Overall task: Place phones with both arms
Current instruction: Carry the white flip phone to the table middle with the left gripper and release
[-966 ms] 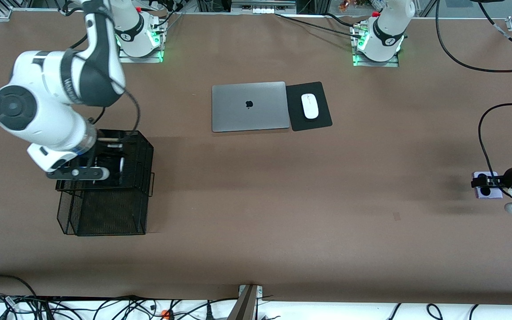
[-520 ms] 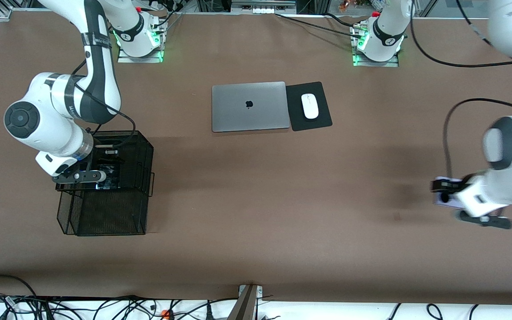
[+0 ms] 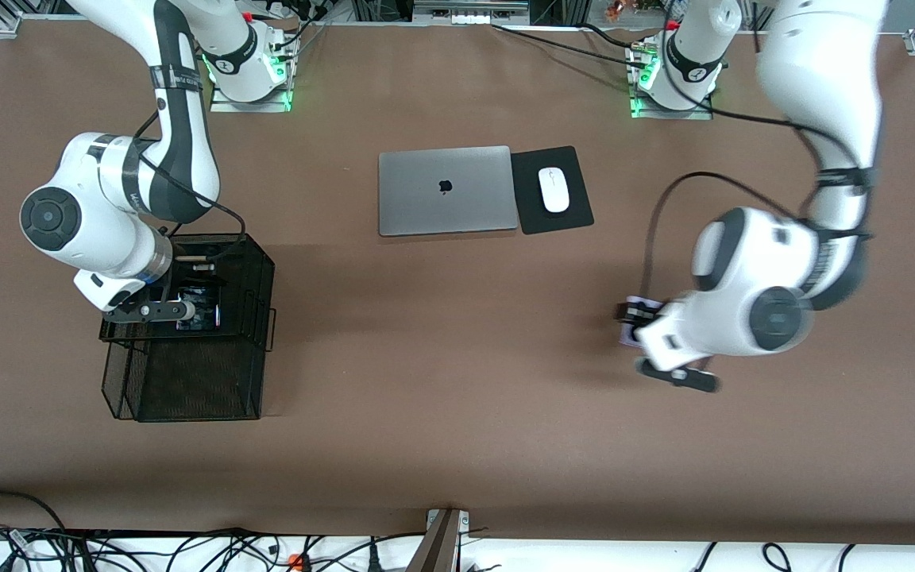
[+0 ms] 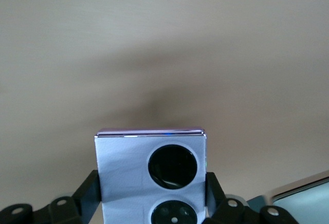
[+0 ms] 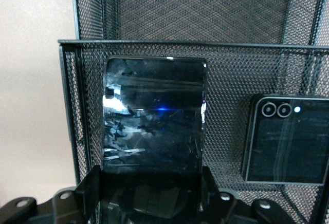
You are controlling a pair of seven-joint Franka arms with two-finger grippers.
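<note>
Three phones show, two of them clamped in grippers. The left gripper (image 3: 634,322) is up over bare table toward the left arm's end, its fingers (image 4: 213,190) pressed on both sides of the lavender phone (image 4: 151,175), which shows two black circles on its face. The right gripper (image 3: 187,308) is down in the rack (image 3: 187,381), a black mesh one at the right arm's end of the table, closed on the long phone (image 5: 154,121), whose glossy dark face stands just in front of a mesh wall. Beside it in the rack lies the black flip phone (image 5: 288,139), apart from the long one. A closed laptop (image 3: 447,191) sits mid-table, and just beside it a mouse (image 3: 554,190) rests on a black pad (image 3: 577,214).
</note>
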